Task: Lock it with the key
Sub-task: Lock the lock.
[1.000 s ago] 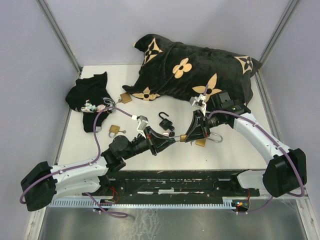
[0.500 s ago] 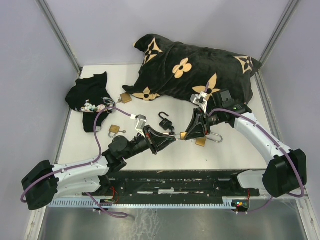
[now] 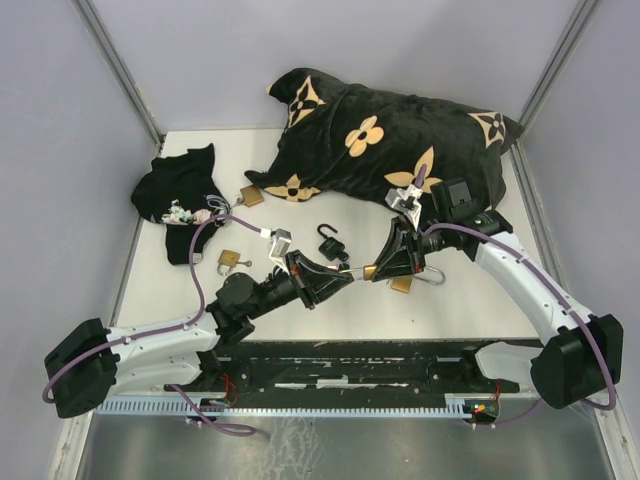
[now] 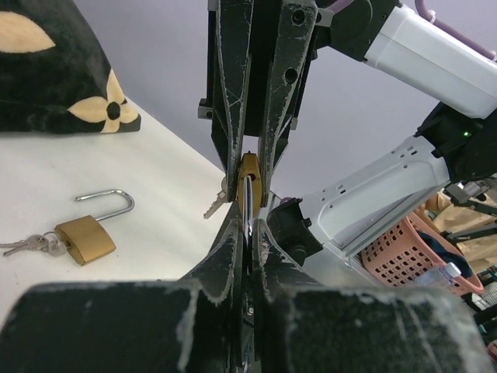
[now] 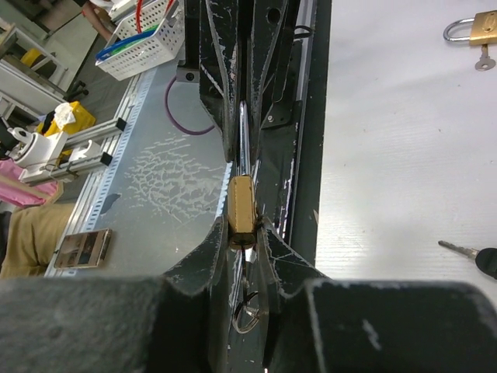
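A brass padlock (image 3: 368, 272) hangs above the table's middle, held between both grippers. My left gripper (image 3: 348, 279) is shut on its thin silver shackle (image 4: 247, 221), which runs between the left fingertips in the left wrist view. My right gripper (image 3: 376, 268) is shut on the brass body (image 5: 239, 208), its fingers (image 5: 211, 249) pressing both flat sides. The key (image 4: 215, 204) sits in the padlock's underside, and its ring (image 5: 246, 314) hangs between the right fingers.
A black flower-patterned pillow (image 3: 390, 135) fills the back. A black cloth (image 3: 180, 200) lies at left. Other locks lie around: a black one (image 3: 330, 240), brass ones (image 3: 232, 261), (image 3: 250, 195), and one with keys (image 3: 405, 284) just under the right gripper.
The right jaws eased a little and closed back on the padlock body, and the right arm shifted slightly to the right. The left gripper kept its hold on the shackle.
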### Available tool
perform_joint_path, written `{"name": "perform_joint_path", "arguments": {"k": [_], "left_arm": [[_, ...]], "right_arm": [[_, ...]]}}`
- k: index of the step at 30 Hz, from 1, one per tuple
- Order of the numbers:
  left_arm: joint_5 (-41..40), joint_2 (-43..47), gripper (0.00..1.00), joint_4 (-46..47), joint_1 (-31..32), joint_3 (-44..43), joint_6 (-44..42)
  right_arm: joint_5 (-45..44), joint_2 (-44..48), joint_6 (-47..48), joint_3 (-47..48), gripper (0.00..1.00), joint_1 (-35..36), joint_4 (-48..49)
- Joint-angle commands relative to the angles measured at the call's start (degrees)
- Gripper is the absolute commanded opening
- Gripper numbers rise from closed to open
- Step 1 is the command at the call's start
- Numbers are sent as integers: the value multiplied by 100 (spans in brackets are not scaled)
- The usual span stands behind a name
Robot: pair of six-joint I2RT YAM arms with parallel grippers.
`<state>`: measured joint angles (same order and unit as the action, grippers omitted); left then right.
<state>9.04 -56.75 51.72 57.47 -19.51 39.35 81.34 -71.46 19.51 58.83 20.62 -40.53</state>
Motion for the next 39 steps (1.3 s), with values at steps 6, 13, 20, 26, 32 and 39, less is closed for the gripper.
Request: {"name": "perform_joint_path", "arguments": {"k": [6, 13, 20, 26, 32, 39], "left_arm": [[180, -312, 6, 604, 12, -261, 200], [62, -87, 15, 671, 12, -111, 273], [-193, 346, 24, 416, 10, 69, 243], [-164, 396, 23, 234, 3, 38, 197], [71, 248, 23, 32, 8, -106, 161], [186, 173, 19, 90, 2, -130, 126]], "right_arm": [[71, 392, 238, 152, 2, 47, 75], [37, 472, 193, 161, 2, 42, 103], [125, 496, 193, 161, 2, 3, 102], [136, 501, 200, 149, 2, -20, 110], [115, 488, 202, 147, 2, -30, 117], [71, 475, 207, 131, 2, -38, 121]]}}
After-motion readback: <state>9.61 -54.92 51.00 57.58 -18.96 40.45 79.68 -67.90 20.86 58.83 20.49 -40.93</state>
